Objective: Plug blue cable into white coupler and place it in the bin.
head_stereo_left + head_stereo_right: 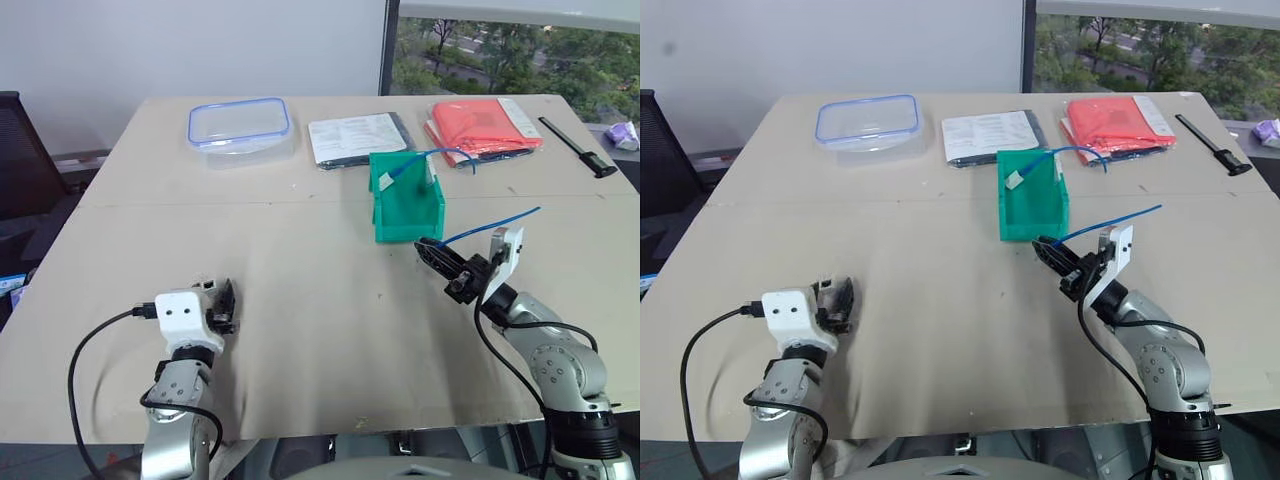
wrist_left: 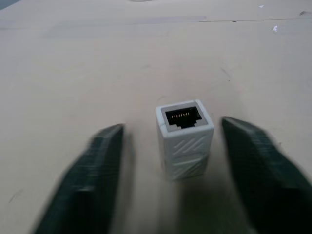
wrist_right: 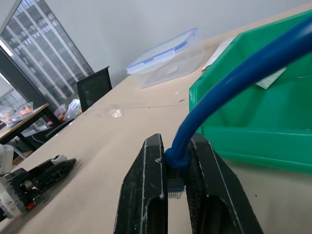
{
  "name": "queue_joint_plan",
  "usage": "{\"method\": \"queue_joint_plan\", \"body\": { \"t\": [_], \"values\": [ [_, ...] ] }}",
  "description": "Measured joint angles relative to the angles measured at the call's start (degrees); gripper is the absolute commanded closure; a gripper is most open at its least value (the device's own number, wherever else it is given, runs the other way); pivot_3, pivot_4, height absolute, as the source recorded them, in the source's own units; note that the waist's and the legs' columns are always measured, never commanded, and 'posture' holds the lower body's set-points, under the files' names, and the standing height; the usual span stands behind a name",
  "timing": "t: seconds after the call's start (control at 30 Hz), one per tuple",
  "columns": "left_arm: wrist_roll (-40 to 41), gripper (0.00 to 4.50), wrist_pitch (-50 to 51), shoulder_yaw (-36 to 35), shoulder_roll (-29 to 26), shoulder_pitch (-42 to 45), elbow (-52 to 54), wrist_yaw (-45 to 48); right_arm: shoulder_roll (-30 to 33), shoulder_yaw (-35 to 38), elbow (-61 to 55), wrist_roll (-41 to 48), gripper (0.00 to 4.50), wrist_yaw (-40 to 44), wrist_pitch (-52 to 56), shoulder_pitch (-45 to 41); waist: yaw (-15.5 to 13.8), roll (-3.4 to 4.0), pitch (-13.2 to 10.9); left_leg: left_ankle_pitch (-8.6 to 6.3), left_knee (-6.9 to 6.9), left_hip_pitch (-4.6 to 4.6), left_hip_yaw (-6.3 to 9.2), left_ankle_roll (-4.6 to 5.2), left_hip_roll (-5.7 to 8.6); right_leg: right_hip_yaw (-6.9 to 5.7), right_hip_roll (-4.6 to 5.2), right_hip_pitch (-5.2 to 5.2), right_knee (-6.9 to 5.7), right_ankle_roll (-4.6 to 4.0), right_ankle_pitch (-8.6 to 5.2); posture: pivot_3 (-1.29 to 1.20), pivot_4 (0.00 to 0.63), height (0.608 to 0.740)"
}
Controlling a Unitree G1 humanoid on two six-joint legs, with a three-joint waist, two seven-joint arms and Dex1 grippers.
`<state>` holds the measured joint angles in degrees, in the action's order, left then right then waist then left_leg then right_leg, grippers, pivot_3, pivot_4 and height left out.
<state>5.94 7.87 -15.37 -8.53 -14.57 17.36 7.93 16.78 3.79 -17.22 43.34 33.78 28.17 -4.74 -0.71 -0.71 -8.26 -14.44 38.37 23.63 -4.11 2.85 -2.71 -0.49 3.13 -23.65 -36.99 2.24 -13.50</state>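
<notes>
Left wrist view: left gripper [image 2: 170,161] jaws apart straddling white coupler [image 2: 185,138]; uneven closing could topple it. Right gripper [image 3: 176,190] clamped on blue cable [image 3: 234,83].

Blue cable [image 3: 234,78]; green bin [image 1: 405,210]; white coupler [image 2: 185,139] (diagonal ribbing, dark socket); black claw fingers [image 3: 146,195].

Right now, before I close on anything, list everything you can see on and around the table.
blue cable: two, blue; one clamped in right gripper, one draped in the bin
white coupler: one, white; upright on table between left jaws, apart from both
bin: one, green; table centre
container: one, clear, blue-rimmed lid; far left
papers: one stack, white; behind bin
folder: one, red; far right
long tool: one, black; far right edge
left gripper: open
right gripper: shut on cable
</notes>
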Motion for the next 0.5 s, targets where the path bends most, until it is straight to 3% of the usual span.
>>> {"method": "queue_joint_plan", "body": {
  "t": [0.03,0.07,0.3,0.5],
  "values": [
    [0.0,3.74,-0.4,0.2,-0.2,0.1,-0.4,0.1,0.0,0.0,-0.2,-0.1,4.50,0.0,0.0,0.1,0.0,0.07,0.0,0.00,0.00,0.00,0.00,0.00,0.00,0.00,0.00,0.00,0.00,0.00,0.00,0.00,0.150,0.740],
    [-0.1,3.97,-0.7,0.2,-0.2,0.2,-0.6,0.3,0.0,0.0,-0.3,-0.1,4.50,0.0,0.0,0.2,0.0,0.11,0.1,0.00,0.00,0.00,0.00,0.00,0.00,0.00,0.00,0.00,0.00,0.00,0.00,0.00,0.150,0.740],
    [1.5,3.95,-2.1,1.8,-4.6,6.3,-6.9,6.7,0.9,-0.8,-0.9,-1.5,4.50,0.5,0.1,0.6,-0.3,0.30,0.2,0.01,0.03,-0.02,0.06,0.00,0.04,-0.10,0.00,0.06,-0.07,-0.02,0.00,0.00,0.150,0.740],
    [7.4,3.95,0.1,17.1,-13.7,23.1,-14.7,34.7,4.9,-4.9,-3.2,-3.9,4.50,4.9,0.1,-4.1,0.2,0.22,0.2,0.01,0.06,0.10,-0.02,0.01,0.31,-0.02,-0.01,0.03,0.13,0.22,0.13,0.00,0.150,0.740]
  ]
}}
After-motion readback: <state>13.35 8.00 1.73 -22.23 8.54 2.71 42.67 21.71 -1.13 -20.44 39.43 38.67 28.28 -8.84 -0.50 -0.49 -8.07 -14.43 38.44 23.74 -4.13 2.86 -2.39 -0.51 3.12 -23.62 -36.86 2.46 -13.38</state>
